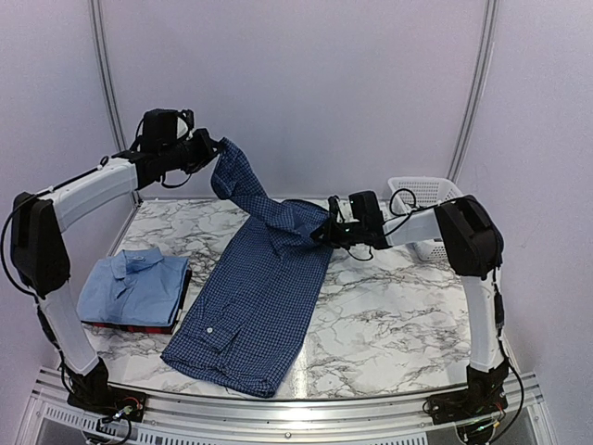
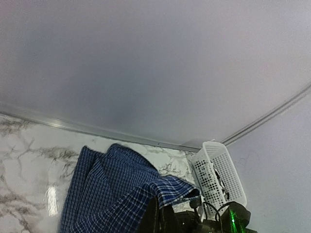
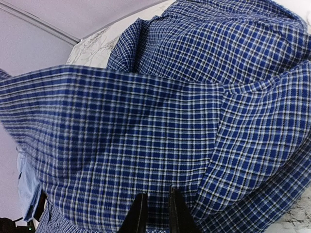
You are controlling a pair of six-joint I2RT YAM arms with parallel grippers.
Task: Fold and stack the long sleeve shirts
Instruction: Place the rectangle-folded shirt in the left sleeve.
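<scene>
Navy shirt [image 1: 259,297], lengthwise near-to-far, top raised

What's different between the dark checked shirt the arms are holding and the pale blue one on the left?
The navy checked shirt is patterned; the light blue shirt is plain. The navy checked shirt is unfolded, its far end lifted by the left gripper and right gripper; the light blue shirt lies folded atop a dark red shirt. Both are blue cloth.
</scene>
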